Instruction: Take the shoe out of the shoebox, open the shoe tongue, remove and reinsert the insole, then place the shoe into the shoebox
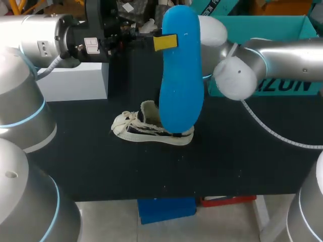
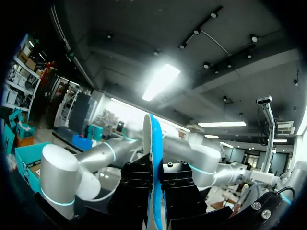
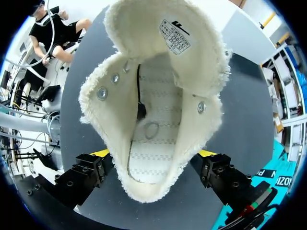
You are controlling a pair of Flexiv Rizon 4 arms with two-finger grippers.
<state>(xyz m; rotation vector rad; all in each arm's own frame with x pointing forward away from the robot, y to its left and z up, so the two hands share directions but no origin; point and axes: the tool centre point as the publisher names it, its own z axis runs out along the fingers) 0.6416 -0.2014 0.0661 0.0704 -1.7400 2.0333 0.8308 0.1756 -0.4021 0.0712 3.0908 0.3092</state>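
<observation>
Left gripper (image 2: 154,184) pinches the blue insole (image 1: 181,75) upright; right gripper (image 3: 153,154) is open around the shoe (image 3: 158,120) at the heel; the insole should enter toe-first, square with the opening

Silver arms (image 1: 282,55), blue joint rings (image 1: 28,116), black jaws, yellow tips (image 1: 165,42)

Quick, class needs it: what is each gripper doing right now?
Left gripper: closed on the blue insole.
Right gripper: open around the shoe, at its heel.
</observation>
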